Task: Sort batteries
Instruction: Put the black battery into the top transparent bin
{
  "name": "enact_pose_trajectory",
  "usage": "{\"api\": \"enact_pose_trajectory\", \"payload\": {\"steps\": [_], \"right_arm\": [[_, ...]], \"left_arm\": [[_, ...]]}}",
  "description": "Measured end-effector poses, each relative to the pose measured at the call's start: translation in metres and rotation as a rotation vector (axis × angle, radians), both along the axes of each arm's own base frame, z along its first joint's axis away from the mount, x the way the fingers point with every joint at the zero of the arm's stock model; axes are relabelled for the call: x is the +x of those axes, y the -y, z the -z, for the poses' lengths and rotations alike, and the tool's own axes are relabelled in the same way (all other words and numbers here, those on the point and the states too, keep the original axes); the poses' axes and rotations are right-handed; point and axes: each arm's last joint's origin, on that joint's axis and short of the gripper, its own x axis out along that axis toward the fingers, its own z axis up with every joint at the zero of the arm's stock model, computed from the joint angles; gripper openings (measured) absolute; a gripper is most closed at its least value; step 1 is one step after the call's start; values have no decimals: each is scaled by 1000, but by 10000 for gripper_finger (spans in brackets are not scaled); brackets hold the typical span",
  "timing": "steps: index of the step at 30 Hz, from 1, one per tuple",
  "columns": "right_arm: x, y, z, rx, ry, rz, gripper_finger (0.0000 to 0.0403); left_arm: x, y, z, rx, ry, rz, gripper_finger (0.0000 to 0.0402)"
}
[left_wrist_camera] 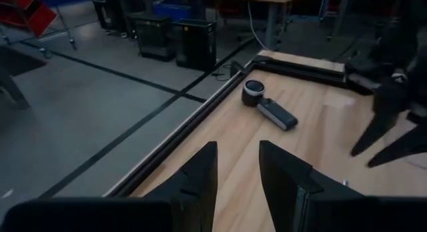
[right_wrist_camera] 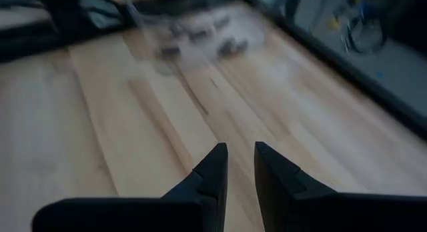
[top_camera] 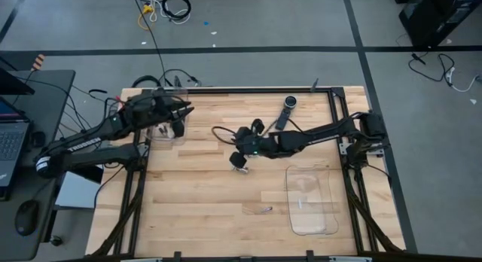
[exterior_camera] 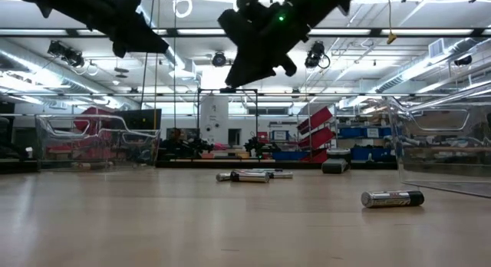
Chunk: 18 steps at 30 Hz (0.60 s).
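A few batteries (top_camera: 241, 162) lie together on the wooden table near its middle, and they show in the low view as batteries (exterior_camera: 249, 176) lying on their sides. A single battery (top_camera: 263, 209) lies nearer the front edge; the low view shows it as a battery (exterior_camera: 393, 198) on its side. More batteries (right_wrist_camera: 200, 35) lie in the clear bin (top_camera: 167, 132) at the far left. My right gripper (right_wrist_camera: 240, 162) hovers open above the table, just beyond the middle group, pointing toward that bin. My left gripper (left_wrist_camera: 237, 172) hangs open over the bin, with nothing between its fingers.
A long black remote-like device (left_wrist_camera: 269, 107) lies at the far edge of the table. A clear bin sits at the front right. Black frame rails (top_camera: 335, 119) run along the table's sides. Bare wood lies across the front left.
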Motion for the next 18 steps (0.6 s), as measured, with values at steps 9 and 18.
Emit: {"api": "enact_pose_trajectory", "payload": {"steps": [9,18], "right_arm": [[22,24,15,278,-168,137,62],[34,41,58,433,-302,146,63]], "left_arm": [[-1,1,1,-4,-13,0,111],[-2,2,6,-25,-56,-4,111]]}}
